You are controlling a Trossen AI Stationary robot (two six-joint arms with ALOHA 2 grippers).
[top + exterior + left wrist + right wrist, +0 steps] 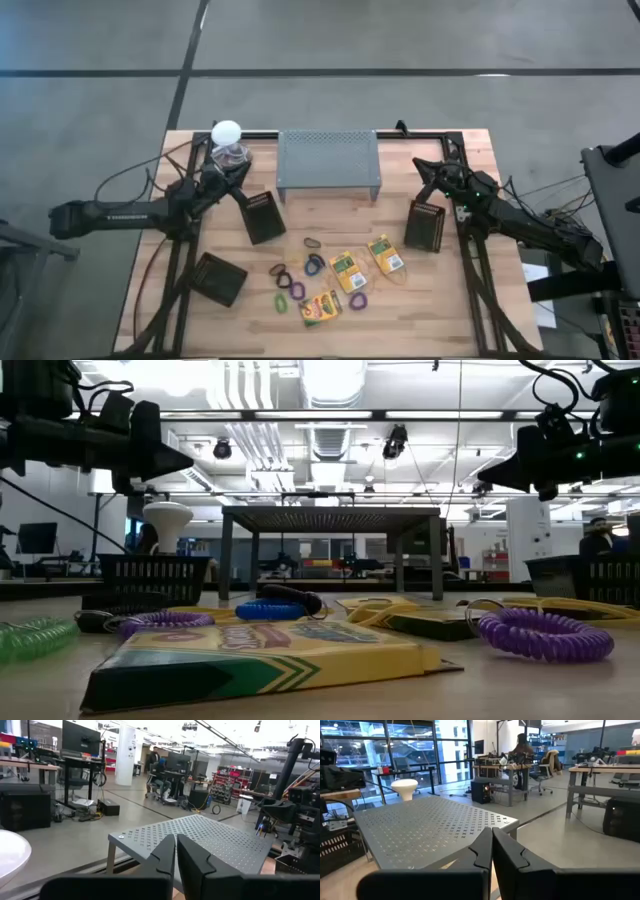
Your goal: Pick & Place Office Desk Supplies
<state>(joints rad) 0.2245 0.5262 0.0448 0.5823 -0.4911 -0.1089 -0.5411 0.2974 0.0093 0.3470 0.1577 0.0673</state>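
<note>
left hand: closed, empty, raised | right hand: closed, empty, raised

This is a robotics lab set in a large open industrial hall: two dark arms are bolted to a wooden table that stands on a grey concrete floor marked with dark lines. Beyond the table the wrist views show workbenches with monitors, office chairs, racks of gear, cables on the floor and a person seated at a desk. Overhead, the low view shows exposed white ducting, strip lights and hanging fixtures, and tall glazed walls close off one side.
</note>
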